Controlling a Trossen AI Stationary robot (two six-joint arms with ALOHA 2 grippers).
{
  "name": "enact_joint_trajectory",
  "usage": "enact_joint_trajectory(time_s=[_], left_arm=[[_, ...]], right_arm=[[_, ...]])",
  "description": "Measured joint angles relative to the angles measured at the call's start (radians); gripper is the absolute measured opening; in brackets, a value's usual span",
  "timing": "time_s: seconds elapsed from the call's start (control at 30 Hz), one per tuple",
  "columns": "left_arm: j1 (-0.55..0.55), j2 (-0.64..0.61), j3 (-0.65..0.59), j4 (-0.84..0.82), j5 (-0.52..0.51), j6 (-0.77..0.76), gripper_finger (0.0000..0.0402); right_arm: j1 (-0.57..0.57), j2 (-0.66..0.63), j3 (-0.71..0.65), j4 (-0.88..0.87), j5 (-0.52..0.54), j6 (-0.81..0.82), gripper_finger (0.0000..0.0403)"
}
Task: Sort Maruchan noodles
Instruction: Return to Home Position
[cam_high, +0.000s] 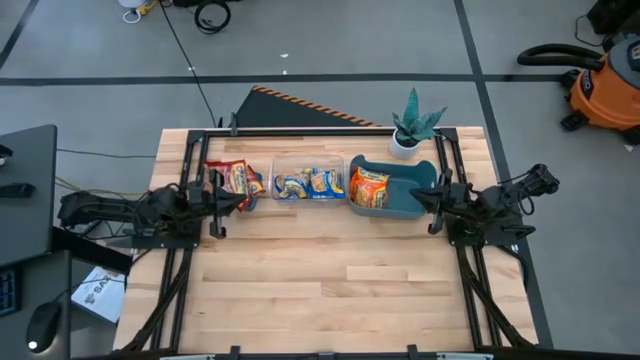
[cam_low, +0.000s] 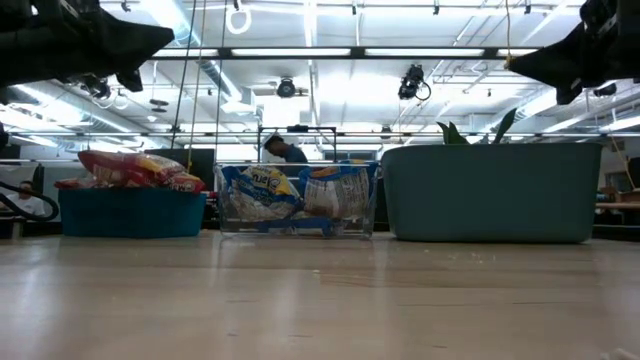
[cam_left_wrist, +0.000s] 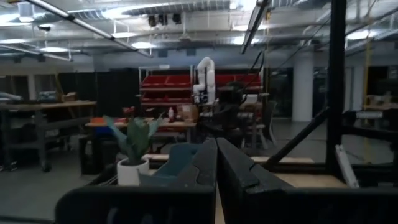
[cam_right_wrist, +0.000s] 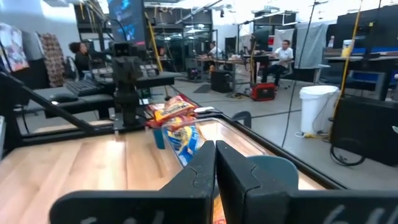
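The Maruchan noodles lie sorted in three bins along the table's far side. Red/silver packets heap up in a small teal bin on the left. Blue-and-yellow packets stand in a clear bin in the middle. Orange-yellow packets lie at the left end of a larger teal bin. My left gripper hovers shut just near of the red packets. My right gripper hovers shut at the larger teal bin's right end. Both hold nothing.
A potted plant stands behind the larger teal bin at the far edge. A black frame rail runs along the far edge. The wooden tabletop spreads out near of the bins. People and workbenches show in the room beyond.
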Motion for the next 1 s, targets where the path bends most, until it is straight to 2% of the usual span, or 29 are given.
enact_joint_trajectory(time_s=[0.3, 1.0], left_arm=[[0.0, 0.003, 0.0, -0.017, 0.003, -0.045, 0.0025], [0.0, 0.002, -0.001, -0.019, 0.001, -0.045, 0.0027]], right_arm=[[0.0, 0.0, 0.0, 0.0, 0.001, 0.0, 0.002], [0.0, 0.001, 0.0, 0.001, 0.0, 0.0, 0.002]])
